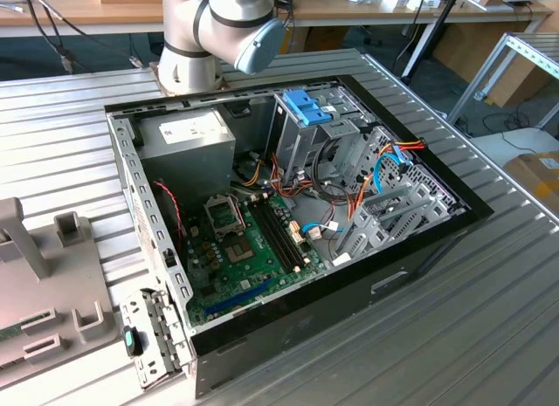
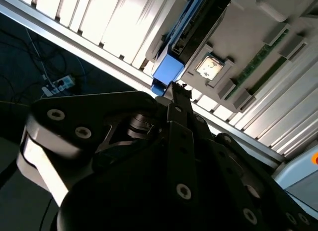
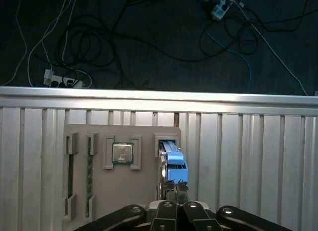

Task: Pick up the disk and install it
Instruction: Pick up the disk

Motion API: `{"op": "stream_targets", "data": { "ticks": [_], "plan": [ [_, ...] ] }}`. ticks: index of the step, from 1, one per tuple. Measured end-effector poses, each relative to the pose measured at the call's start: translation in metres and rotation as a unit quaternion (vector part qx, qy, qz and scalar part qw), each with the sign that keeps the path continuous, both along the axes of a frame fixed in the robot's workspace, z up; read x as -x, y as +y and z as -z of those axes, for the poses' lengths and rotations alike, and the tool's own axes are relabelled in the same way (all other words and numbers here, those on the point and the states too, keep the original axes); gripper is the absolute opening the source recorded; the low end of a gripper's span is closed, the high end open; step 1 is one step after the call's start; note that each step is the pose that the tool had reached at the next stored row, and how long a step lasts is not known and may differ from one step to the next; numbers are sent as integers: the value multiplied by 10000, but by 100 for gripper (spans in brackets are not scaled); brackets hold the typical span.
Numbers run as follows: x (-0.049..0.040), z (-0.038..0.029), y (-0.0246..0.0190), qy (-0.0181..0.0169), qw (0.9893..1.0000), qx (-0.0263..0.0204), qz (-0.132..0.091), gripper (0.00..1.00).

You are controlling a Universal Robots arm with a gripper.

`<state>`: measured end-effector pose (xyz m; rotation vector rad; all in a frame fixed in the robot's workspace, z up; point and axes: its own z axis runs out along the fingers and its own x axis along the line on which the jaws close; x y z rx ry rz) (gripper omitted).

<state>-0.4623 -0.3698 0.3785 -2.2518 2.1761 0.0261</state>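
The disk (image 3: pixel 174 162) stands on edge in a narrow slot of the grey holder tray (image 3: pixel 144 191), with its blue carrier frame uppermost and free of the slot's walls. The gripper (image 3: pixel 176 190) hangs over the near end of that frame. Its fingers (image 3: pixel 171 192) are drawn tight together with nothing between them. In the second wrist view the gripper (image 2: pixel 177 87) lies against the blue end of the disk (image 2: pixel 168 69), but whether it touches cannot be told.

On the tray, a processor chip (image 3: pixel 122 153) sits in the pocket just beside the disk's slot, and two memory sticks (image 3: pixel 90 164) lie along the far side from the disk. The slot is at the tray's outer edge, and beyond that edge the ribbed metal desk (image 3: pixel 248 156) runs bare. The tray's other edge is near the desk's rim, past which cables (image 3: pixel 149 42) trail over a dark floor.

In the exterior view the open computer case (image 1: pixel 210 336) lies flat mid-desk, close beside the tray (image 1: pixel 52 284) at the exterior view's left, with a metal flap of the case in the narrow gap between them. The arm (image 1: pixel 218 26) rises behind the case's far wall. Inside, the silver drive cage (image 1: pixel 301 140) stands near that wall, topped by a blue latch (image 1: pixel 306 105). Orange and blue wires (image 1: pixel 384 161) crowd its side toward the exterior view's right.
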Motion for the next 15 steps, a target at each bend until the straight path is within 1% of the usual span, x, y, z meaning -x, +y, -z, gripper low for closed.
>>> {"op": "stream_targets", "data": {
  "ticks": [2,6,8,10,12,13,14,15],
  "plan": [
    [-1,18,9,-45,9999,0,-159,11],
    [-6,21,10,-48,9998,-1,-178,11],
    [-45,23,10,-47,9998,0,-171,11],
    [-46,57,10,-47,9998,0,-168,11],
    [-46,68,10,-46,9998,0,-167,11],
    [-46,177,10,-50,9998,-1,-168,48],
    [-46,288,10,-50,9998,-1,-167,48],
    [-46,306,10,-50,9998,-1,-167,48]
  ]
}}
